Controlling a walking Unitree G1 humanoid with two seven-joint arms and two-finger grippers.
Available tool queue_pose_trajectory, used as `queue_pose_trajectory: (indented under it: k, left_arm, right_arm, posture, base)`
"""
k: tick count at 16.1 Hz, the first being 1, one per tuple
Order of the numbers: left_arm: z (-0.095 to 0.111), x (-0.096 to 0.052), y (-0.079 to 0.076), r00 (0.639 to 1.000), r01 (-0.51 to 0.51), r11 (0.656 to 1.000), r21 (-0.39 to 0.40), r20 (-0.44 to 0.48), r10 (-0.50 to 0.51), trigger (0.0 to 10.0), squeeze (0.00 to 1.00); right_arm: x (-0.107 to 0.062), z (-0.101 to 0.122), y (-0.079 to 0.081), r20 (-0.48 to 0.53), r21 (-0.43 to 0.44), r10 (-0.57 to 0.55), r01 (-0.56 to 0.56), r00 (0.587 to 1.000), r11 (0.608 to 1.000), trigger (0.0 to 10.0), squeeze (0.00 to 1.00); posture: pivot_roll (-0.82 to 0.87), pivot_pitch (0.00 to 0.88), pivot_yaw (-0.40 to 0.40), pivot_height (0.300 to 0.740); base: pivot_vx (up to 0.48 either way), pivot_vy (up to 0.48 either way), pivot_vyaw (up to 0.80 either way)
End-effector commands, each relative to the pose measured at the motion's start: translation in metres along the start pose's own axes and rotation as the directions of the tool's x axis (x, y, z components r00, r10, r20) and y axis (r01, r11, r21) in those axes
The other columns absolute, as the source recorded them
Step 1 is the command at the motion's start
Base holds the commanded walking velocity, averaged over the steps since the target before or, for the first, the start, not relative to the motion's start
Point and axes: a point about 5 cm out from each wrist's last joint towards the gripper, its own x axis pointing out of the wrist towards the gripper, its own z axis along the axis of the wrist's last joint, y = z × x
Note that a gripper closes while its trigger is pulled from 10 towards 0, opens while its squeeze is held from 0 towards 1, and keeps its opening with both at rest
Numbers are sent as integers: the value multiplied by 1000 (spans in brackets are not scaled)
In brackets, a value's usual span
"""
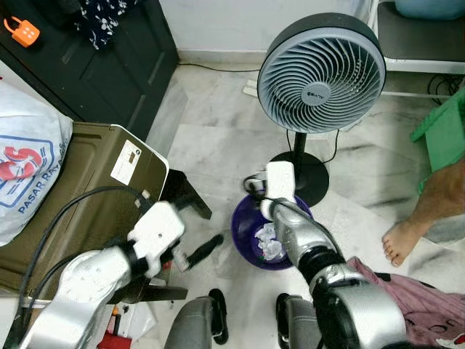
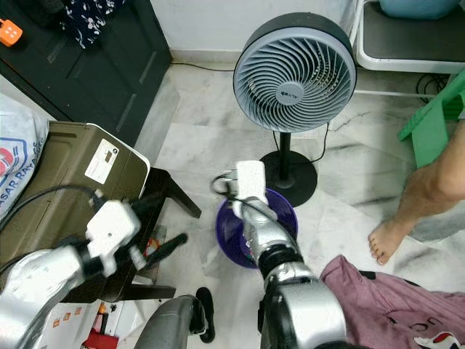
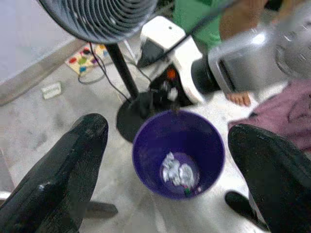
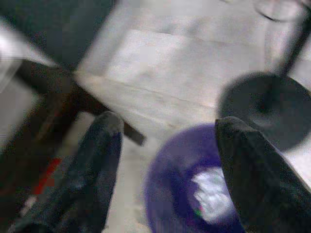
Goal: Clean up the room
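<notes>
A purple bin [image 1: 243, 231] stands on the marble floor in front of me, with crumpled white paper [image 1: 269, 243] at its bottom. My right gripper [image 4: 170, 124] hovers open over the bin's far rim with nothing between its fingers. In the left wrist view that gripper's white wrist [image 3: 167, 41] hangs just above the bin [image 3: 146, 145]. My left gripper [image 3: 170, 131] is open and empty, held left of the bin and pointing toward it; one black finger [image 1: 205, 251] sticks out near the bin's left side.
A standing fan [image 1: 320, 73] rises just behind the bin, its round base [image 1: 309, 174] touching it. A person's bare foot [image 1: 402, 241] is at the right. Pink cloth [image 1: 414, 298] lies at lower right. An olive box [image 1: 80, 182] and a white bag [image 1: 25, 167] sit left.
</notes>
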Motion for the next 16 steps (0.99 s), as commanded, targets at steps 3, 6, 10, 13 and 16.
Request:
queue_pose_trajectory:
  k: [3,6,10,13,16]
  left_arm:
    - [-5,15,7,998,-56,998,8,12,56,10000,0]
    - [-3,36,19,989,-131,991,-6,70,131,10000,0]
    - [0,56,36,952,-278,960,-29,123,279,10000,0]
    - [-4,57,48,895,-421,905,-50,139,424,10000,0]
    - [-8,50,57,828,-535,841,-81,144,541,10000,0]
  right_arm:
    - [-19,-3,28,-18,-74,307,-307,952,949,10000,1000]
    - [-55,-6,15,-50,-167,426,-429,903,888,10000,1000]
    - [-73,7,-20,41,-200,307,-293,951,935,10000,808]
    - [-67,29,-34,155,-93,132,-118,979,989,10000,651]
    - [-71,46,-47,294,-68,-41,63,955,996,10000,0]
  posture:
    - [-30,117,123,740]
    - [-94,47,109,740]
    - [-149,0,94,740]
    - [-158,0,74,740]
    - [-148,0,65,740]
  base:
    - [0,0,0]
    - [0,0,0]
    - [0,0,0]
    - [0,0,0]
    - [0,0,0]
